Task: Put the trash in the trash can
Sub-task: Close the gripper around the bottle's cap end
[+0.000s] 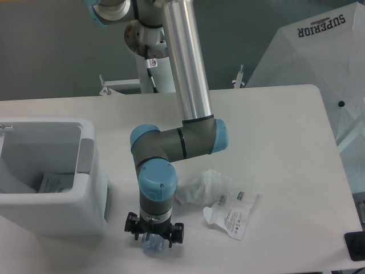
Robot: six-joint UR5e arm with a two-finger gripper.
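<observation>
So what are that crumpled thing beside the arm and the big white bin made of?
The crumpled wrapper looks like thin, white-translucent plastic film: it creases sharply and carries small printed labels. The bin appears to be thick, matte white moulded plastic with rounded corners and a grey side panel.

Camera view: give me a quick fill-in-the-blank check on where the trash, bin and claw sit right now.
1. The claw points straight ____ over the clear bottle.
2. The white wrapper lies on the ____, not in the bin.
3. In the picture, the trash can stands to the ____ of the claw.
4. Inside the trash can a ____ with print can be seen.

Missing words: down; table; left; paper
</observation>
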